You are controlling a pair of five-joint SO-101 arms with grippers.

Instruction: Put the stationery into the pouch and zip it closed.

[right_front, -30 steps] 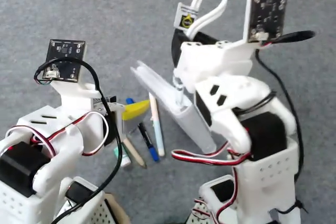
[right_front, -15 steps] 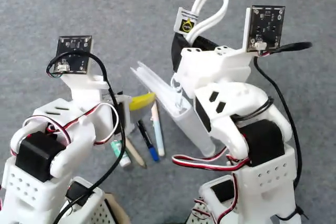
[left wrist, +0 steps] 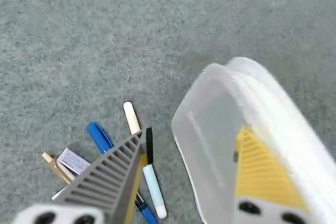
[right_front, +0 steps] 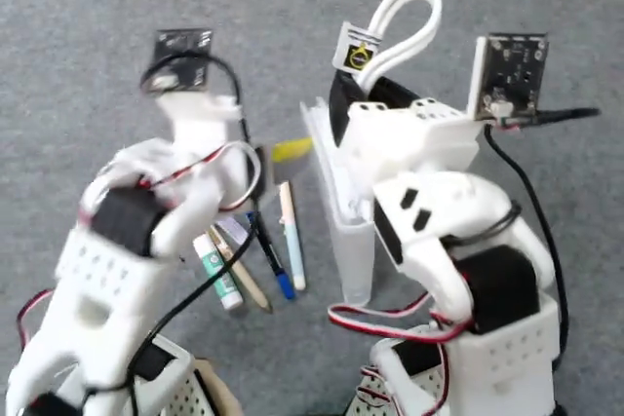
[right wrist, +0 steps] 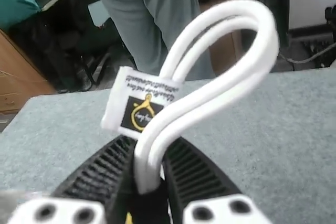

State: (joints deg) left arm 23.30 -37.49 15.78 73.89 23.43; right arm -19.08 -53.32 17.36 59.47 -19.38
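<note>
My right hand (right wrist: pixel 140 179) is pressed together on the base of a white cord loop (right wrist: pixel 215 77) with a small white-and-black tag (right wrist: pixel 140 107), the loop rising out from between the fingers; it is fixed to the translucent white plastic pouch (right_front: pixel 353 236), which stands on edge on the grey felt surface (right_front: pixel 107 36), just beside the loose stationery; my left hand (left wrist: pixel 191 132) is spread wide and holds nothing, its grey finger (left wrist: pixel 107 179) above the pens and its yellow finger (left wrist: pixel 262 174) in front of the pouch's cloudy wall, though I cannot tell if it touches; on the surface lie a slim white pen (right_front: pixel 291 236), a blue pen (left wrist: pixel 100 135), a black pen (right_front: pixel 265 245), a wooden pencil (right_front: pixel 249 284) and a white-and-green glue stick (right_front: pixel 216 270), close together, none inside the pouch.
</note>
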